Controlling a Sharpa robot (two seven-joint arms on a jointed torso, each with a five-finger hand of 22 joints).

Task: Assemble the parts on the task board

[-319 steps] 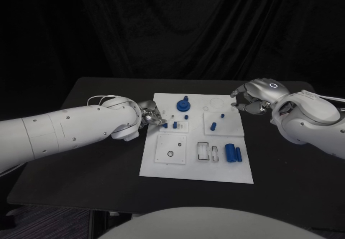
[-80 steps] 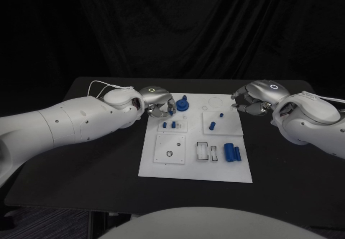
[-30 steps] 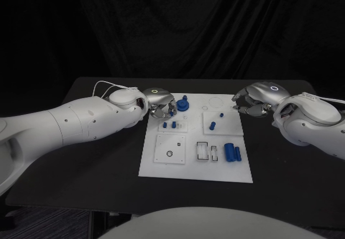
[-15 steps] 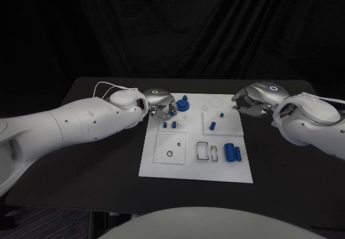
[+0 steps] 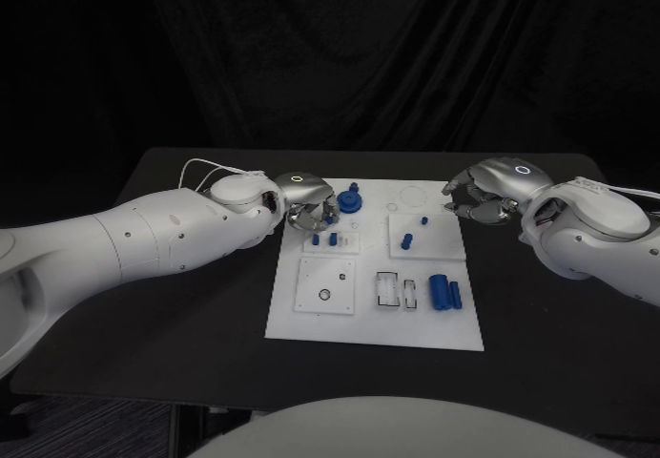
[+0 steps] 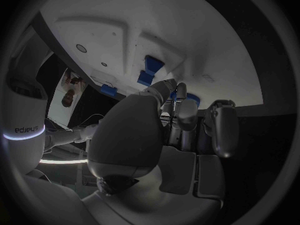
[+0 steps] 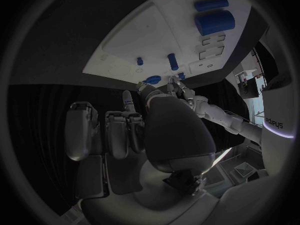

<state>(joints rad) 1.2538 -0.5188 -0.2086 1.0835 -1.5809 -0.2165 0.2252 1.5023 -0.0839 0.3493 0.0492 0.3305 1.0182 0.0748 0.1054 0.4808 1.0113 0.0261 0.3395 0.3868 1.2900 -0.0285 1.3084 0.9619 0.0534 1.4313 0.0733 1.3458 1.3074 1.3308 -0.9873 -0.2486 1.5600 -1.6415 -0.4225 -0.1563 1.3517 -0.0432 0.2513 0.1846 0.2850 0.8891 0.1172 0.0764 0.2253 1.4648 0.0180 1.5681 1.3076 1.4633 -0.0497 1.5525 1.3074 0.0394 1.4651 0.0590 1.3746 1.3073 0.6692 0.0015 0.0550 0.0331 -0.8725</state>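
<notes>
1. Left robot hand (image 5: pixel 311 203) sits over the far left corner of the white board (image 5: pixel 376 329), fingers curled down toward it. Cannot tell whether they hold anything; in the wrist view the fingers (image 6: pixel 185 116) are bunched close with blue just beyond them.
2. Round blue knob (image 5: pixel 351 201) stands just beside that hand, on the side toward the board's middle, its stem upright. Judged the nearest part, and the left hand is far nearer to it than the right.
3. Small blue pegs (image 5: pixel 330 239) lie just on the near side of the left hand, on the small raised plate.
4. Blue pin (image 5: pixel 408 241) lies mid-board, long axis running roughly far edge to near edge, tilted slightly.
5. Large blue cylinder (image 5: pixel 441 292) and a thinner one beside it lie near the board's right edge, long axes also far to near.
6. Right robot hand (image 5: pixel 480 202) hovers at the board's far right corner, fingers curled in, nothing seen in them.
</notes>
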